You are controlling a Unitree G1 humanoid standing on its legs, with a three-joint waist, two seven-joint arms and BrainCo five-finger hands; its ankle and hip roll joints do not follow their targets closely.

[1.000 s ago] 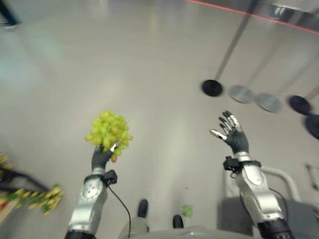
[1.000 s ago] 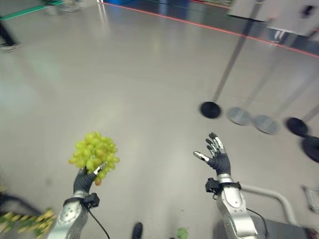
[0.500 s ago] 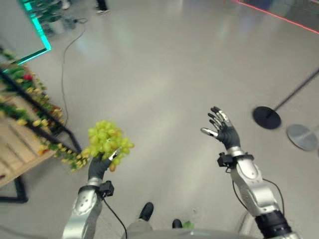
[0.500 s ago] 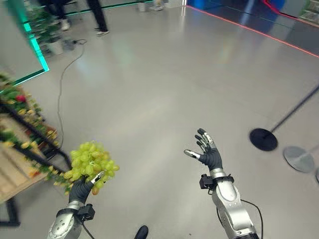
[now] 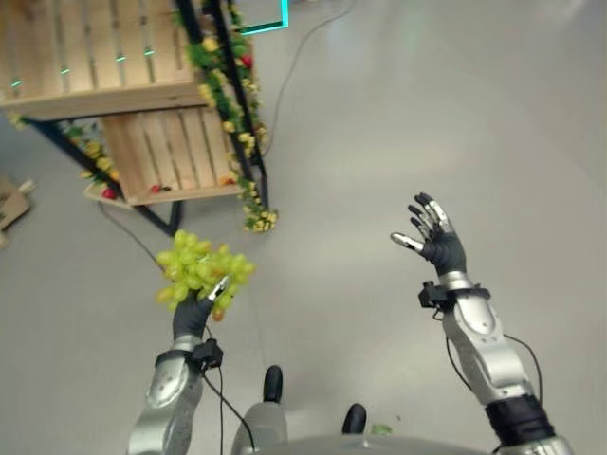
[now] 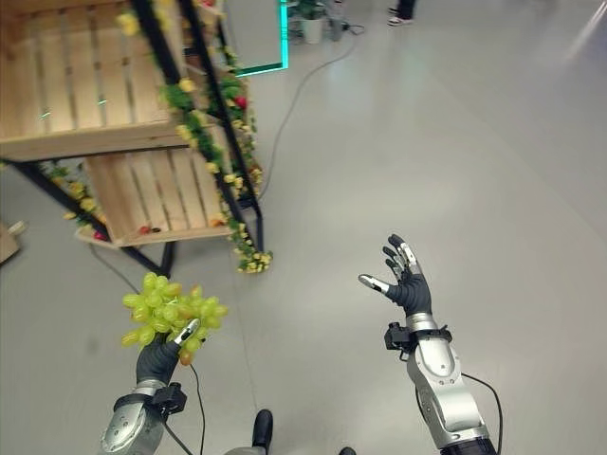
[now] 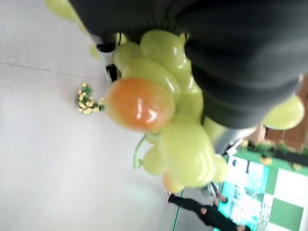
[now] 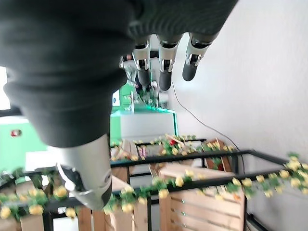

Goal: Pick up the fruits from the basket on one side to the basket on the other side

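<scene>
Two silver-grey arms in shot: the left arm (image 5: 169, 403) down at seven o'clock, the right arm (image 5: 486, 351) at five o'clock, both smooth rounded metal shells. The left hand (image 5: 193, 315) wears a dark ribbed cover, and so does the right hand (image 5: 444, 252). A small black block is clamped at each wrist. Up close, the right fingers (image 8: 164, 72) are silver segments with dark tips.

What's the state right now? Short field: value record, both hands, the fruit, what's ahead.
left hand: raised, shut on the green grape bunch
green grape bunch: held in the air above the floor, one orange-tinted grape among the green
right hand: raised, open, fingers spread, holding nothing
ahead, robot's left: wooden crates on a black-framed stand trimmed with flower garlands
floor: grey, smooth
baskets: cannot tell
</scene>
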